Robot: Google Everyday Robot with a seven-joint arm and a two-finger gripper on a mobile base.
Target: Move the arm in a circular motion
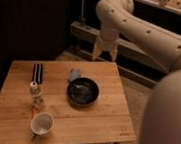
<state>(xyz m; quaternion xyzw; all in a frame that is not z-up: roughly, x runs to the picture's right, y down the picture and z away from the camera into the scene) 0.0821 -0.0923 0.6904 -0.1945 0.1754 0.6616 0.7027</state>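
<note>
My cream-white arm [154, 37] comes in from the right as thick tubular segments with small dark holes. It bends at a rounded joint [115, 9] near the top middle. From there the gripper [105, 52] hangs down, above and just behind the far edge of the wooden table [102, 121]. It holds nothing that I can see and touches no object. A very large rounded part of the arm [170, 123] fills the right side and hides the floor there.
On the table are a black bowl [83, 90], a white cup [42, 123], a small bottle [33, 88], a dark flat object [37, 72] and a small grey-blue thing [74, 75]. A dark wall and a ledge [84, 33] stand behind the table.
</note>
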